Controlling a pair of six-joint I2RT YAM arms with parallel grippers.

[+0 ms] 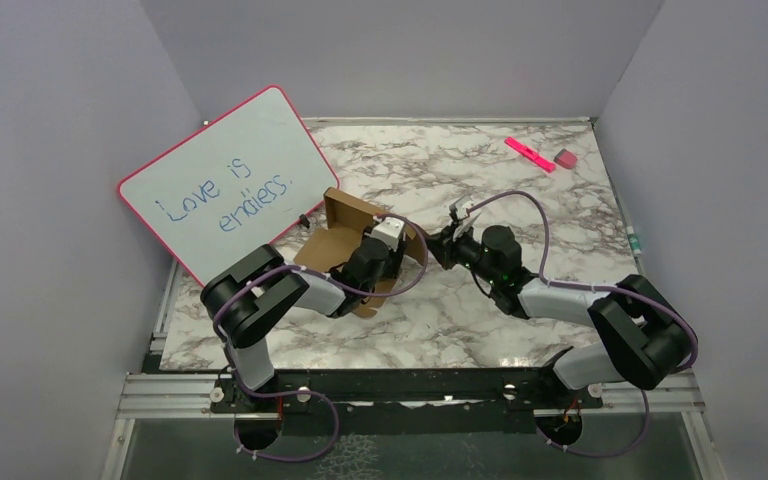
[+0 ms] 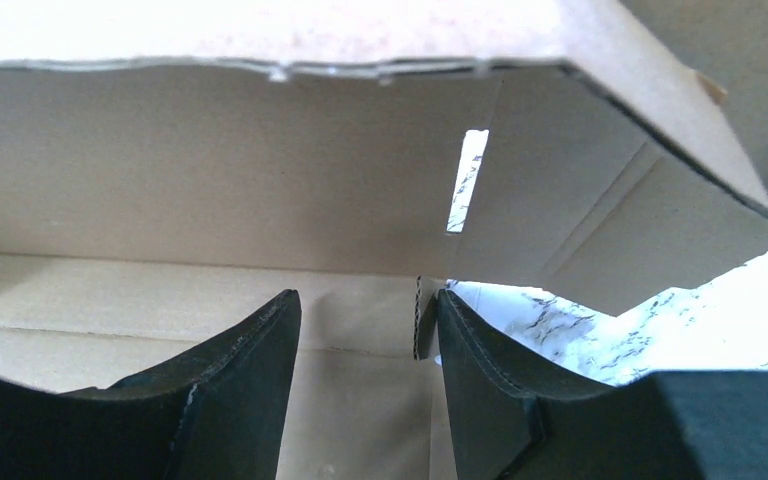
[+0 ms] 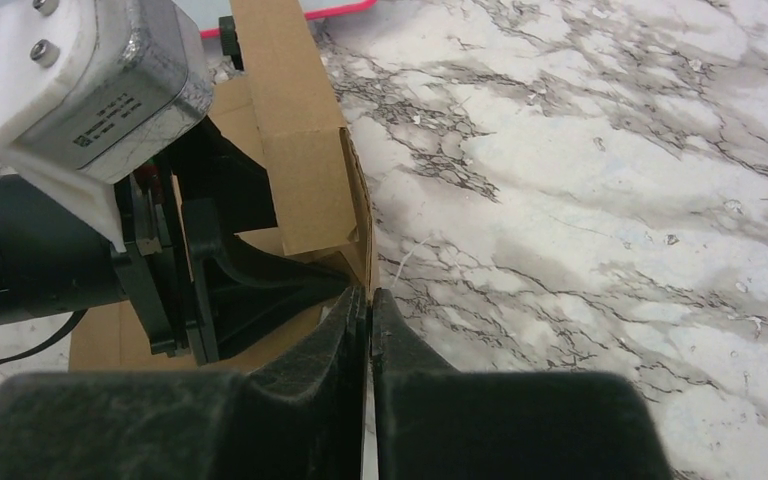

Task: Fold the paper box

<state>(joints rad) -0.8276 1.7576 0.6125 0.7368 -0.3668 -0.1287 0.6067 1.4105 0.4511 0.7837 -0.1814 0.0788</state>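
Left gripper (image 2: 367, 300) sits half-open inside paper box (image 2: 210, 180).

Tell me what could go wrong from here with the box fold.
The right gripper, nearly shut, meets only a flap edge of the paper box; it may slip off. The left gripper sits open inside the box, so a closing wall could trap it. The whiteboard leans close behind; a shove could topple it.
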